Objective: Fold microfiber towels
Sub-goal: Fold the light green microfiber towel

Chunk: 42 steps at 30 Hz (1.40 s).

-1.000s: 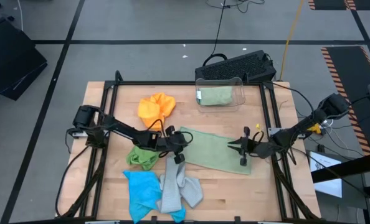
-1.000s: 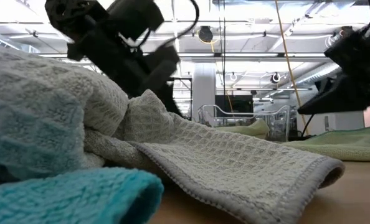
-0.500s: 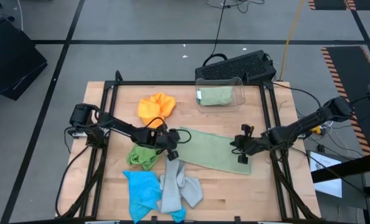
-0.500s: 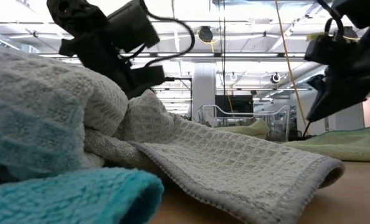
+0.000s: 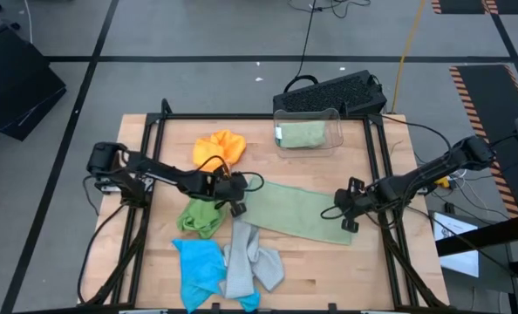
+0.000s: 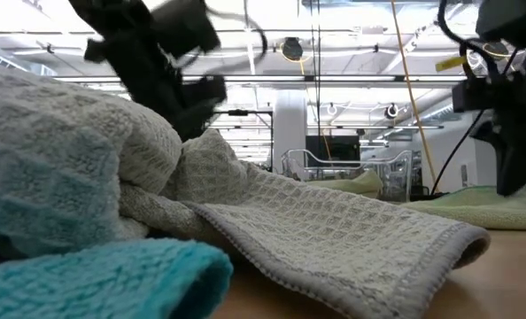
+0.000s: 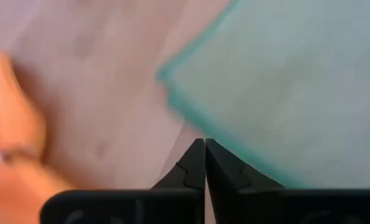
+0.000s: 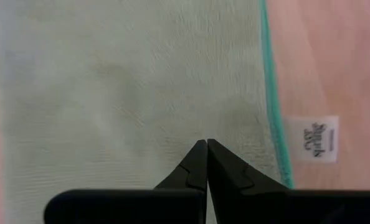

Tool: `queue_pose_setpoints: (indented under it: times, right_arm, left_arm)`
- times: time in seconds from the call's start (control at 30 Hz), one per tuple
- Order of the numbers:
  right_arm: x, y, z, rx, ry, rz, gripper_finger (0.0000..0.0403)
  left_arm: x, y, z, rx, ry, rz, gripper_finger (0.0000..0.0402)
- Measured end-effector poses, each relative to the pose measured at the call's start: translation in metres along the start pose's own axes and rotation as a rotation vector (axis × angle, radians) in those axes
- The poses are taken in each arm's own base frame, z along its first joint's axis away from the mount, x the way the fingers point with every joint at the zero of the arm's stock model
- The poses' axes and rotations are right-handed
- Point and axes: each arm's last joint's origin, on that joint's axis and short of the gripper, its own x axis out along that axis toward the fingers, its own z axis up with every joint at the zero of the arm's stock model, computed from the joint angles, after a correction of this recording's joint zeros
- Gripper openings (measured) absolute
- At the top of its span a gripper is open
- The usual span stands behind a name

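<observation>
Flat pale green microfiber towel [image 5: 296,212] lies mid-table. Left gripper [image 5: 233,197] and right gripper [image 5: 346,221] are above its left and right ends, fingers together. Recommended — lift both ends evenly, keeping edges aligned.

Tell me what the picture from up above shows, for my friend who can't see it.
A pale green towel lies spread flat mid-table, with the shut left gripper at one end and the shut right gripper at the other. Around it sit an orange towel, a bright green towel, a blue towel and a grey towel. A clear bin holds another green cloth.
</observation>
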Motion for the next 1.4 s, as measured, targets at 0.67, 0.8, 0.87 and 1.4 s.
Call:
queue_pose_setpoints:
  times: [0.67, 0.8, 0.87, 1.4]
  right_arm:
    - [0.026, -0.007, -0.008, -0.072, 0.003, -0.055, 0.0000]
    - [0.025, -0.007, -0.008, -0.045, -0.006, -0.053, 0.0000]
    - [0.024, -0.007, -0.008, -0.039, -0.021, -0.042, 0.0000]
    - [0.000, 0.008, 0.025, -0.083, -0.311, 0.076, 0.0050]
  left_arm:
    - [0.043, -0.004, -0.009, -0.022, 0.040, -0.049, 0.0014]
    - [0.037, -0.002, -0.009, -0.006, 0.053, -0.053, 0.0003]
    - [0.028, -0.001, -0.005, -0.009, 0.038, -0.066, 0.0005]
    - [-0.049, -0.063, -0.008, 0.242, -0.234, -0.163, 0.0057]
